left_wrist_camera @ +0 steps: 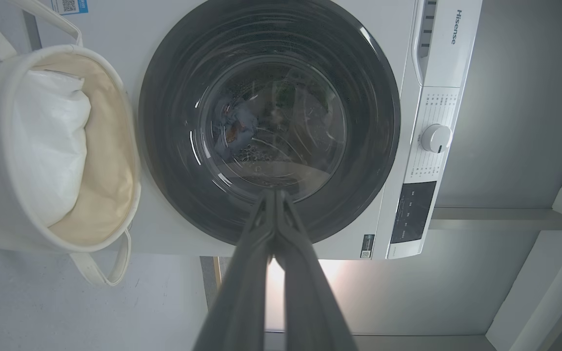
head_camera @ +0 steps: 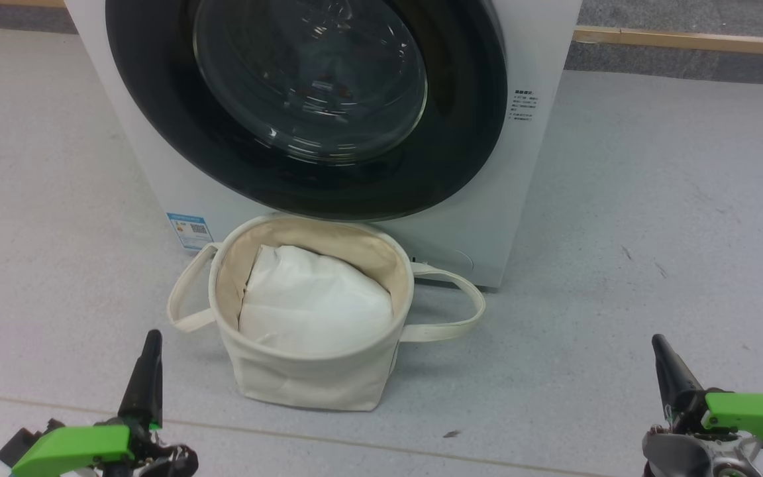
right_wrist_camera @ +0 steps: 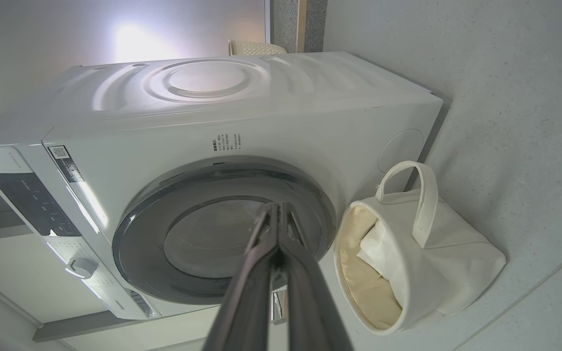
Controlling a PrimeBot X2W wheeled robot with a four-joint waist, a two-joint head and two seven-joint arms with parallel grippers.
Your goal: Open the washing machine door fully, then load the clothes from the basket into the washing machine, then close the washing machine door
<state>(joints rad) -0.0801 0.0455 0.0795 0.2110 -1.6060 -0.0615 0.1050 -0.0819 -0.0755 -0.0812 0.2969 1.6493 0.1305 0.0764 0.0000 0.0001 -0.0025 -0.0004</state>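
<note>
One washer (head_camera: 537,189), its door (head_camera: 308,86) shut, stands far centre in the head view. One basket (head_camera: 302,377) sits just before the washer's base, holding white padding (head_camera: 315,305), with two handles looping out left and right. Bare floor (head_camera: 653,199) spreads wide on both sides. Two claws, the left gripper (head_camera: 152,344) and right gripper (head_camera: 663,351), sit at the near corners, well apart from the basket, both pinched together and pointing far.

Left wrist view: its fingers (left_wrist_camera: 251,273) meet tip to tip, aimed at the door's lower rim. Clothes (left_wrist_camera: 232,126) lie behind the glass.

Right wrist view: fingers (right_wrist_camera: 305,292) pressed together, aimed at the door, with the basket beside its rim.
</note>
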